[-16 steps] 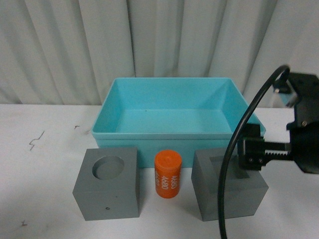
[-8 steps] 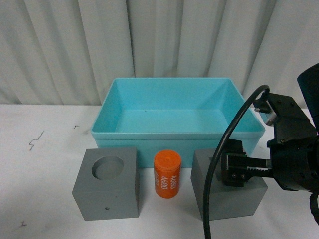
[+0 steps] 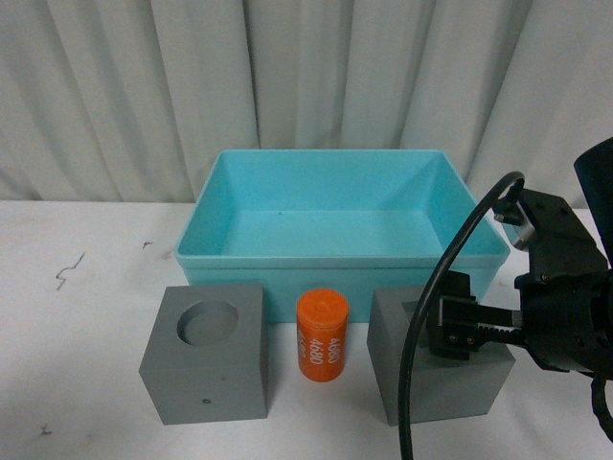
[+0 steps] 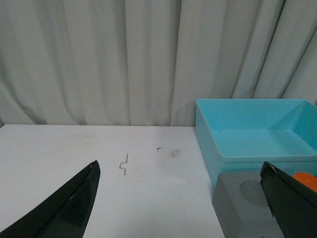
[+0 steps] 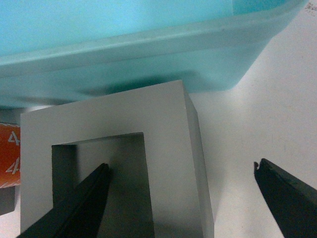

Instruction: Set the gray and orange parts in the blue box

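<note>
R end effector spread wide, empty, straddling one wall of gray square-recess cube: one finger over recess, other outside | cube on counter, just in front of blue box | likely rigid, matte, hefty; pinch that wall | L end effector wide open, empty

A pale pleated curtain fills the view ahead of me. Below it, my white table carries a few small dark scuff marks, softly and evenly lit.
</note>
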